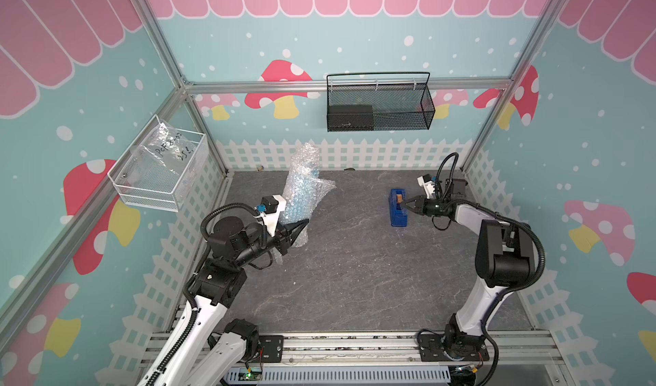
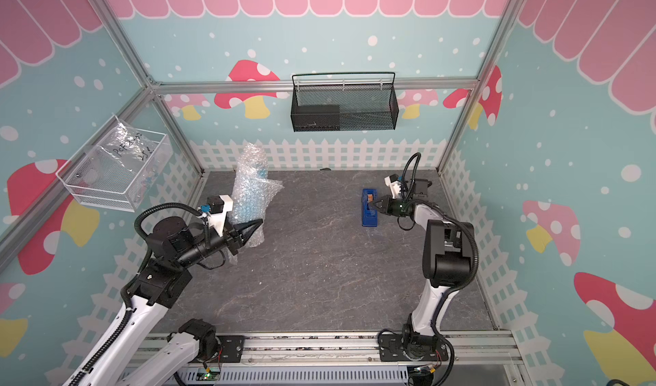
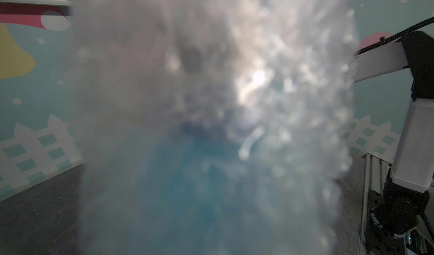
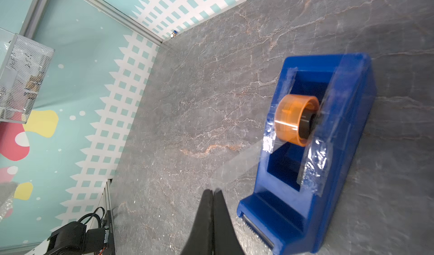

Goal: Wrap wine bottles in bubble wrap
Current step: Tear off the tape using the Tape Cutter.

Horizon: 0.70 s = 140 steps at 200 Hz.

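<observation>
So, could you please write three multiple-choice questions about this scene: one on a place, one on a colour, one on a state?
1. Where is the blue bottle? A. in the black basket; B. in the white basket; C. inside the bubble wrap that the left hand grips.
2. What colour is the tape roll in the tape dispenser? A. green; B. orange; C. white.
3. How is the right hand? A. shut on a strip of clear tape; B. wide open; C. shut on the bottle.
Answers: C, blue shows through the wrap; B, the right wrist view shows orange; A, the strip runs from the roll into the closed hand.
</observation>
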Tool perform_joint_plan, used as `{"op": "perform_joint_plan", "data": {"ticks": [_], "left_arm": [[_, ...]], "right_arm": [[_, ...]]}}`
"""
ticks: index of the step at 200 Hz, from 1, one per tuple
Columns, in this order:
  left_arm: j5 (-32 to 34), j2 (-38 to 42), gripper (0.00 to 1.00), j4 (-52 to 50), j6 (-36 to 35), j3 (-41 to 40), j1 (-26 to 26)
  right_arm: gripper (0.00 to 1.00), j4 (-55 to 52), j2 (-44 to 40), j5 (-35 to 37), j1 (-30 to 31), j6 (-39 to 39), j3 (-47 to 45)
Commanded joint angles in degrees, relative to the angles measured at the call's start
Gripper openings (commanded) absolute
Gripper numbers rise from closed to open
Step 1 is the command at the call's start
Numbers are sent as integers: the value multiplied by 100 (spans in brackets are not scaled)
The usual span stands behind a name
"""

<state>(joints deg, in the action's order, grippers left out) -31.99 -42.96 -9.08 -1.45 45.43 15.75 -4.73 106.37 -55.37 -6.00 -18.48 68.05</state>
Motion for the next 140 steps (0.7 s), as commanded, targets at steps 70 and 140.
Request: {"op": "perform_joint_plan", "data": {"ticks": [70, 140], "left_arm": [[-80, 130, 0, 679, 12, 98, -72], [-27, 87, 0, 686, 13, 102, -89]], "right_arm": [[0, -26, 542, -96, 55, -146, 1756], [0, -33, 677, -166, 62, 2, 1583]]}}
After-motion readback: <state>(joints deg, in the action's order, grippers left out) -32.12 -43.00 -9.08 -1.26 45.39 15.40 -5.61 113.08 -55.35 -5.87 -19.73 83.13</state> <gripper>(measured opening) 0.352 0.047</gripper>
